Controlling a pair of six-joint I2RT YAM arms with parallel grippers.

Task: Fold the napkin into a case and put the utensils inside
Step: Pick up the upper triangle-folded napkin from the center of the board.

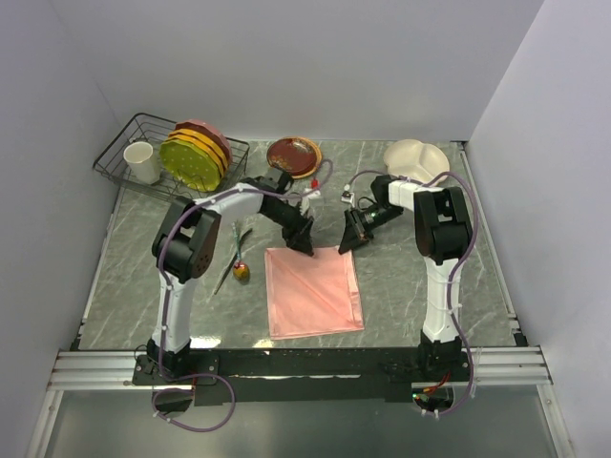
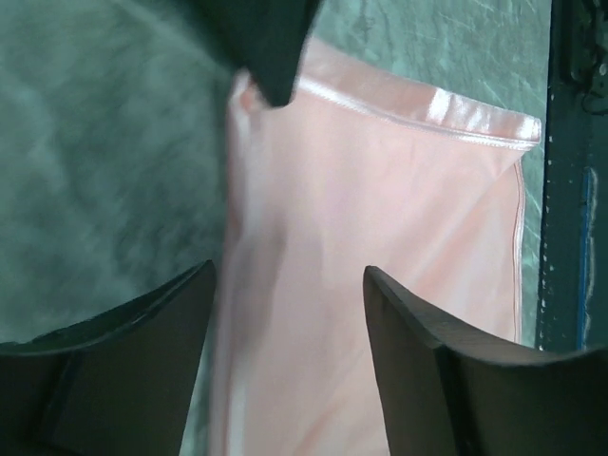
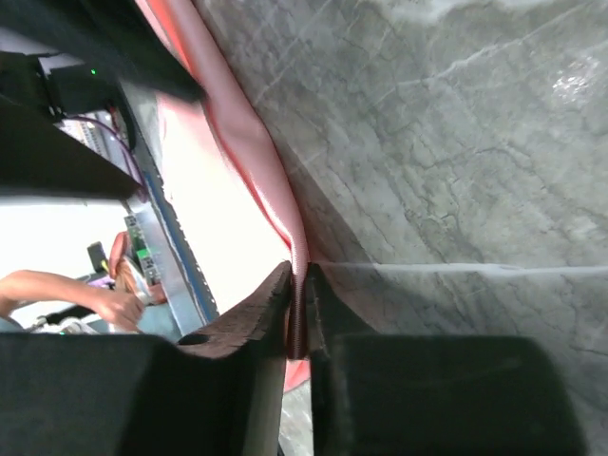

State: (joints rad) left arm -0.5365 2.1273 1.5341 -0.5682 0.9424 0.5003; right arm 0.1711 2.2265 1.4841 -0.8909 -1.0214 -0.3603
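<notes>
The grey-green marbled table (image 1: 410,277) carries a salmon-pink napkin (image 1: 313,291) lying flat at the centre of the frame. The utensils (image 1: 236,260) lie just left of it. A wire dish rack (image 1: 115,175) stands at upper left, a brown plate (image 1: 293,155) at upper centre and a cream divided plate (image 1: 417,159) at upper right.

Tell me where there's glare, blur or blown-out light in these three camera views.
Top external: evenly lit and sharp, the napkin without glare. Left wrist: soft focus throughout, bright sheen along the napkin's hem. Right wrist: overexposed white at the left edge, the right gripper dark in the foreground.
</notes>
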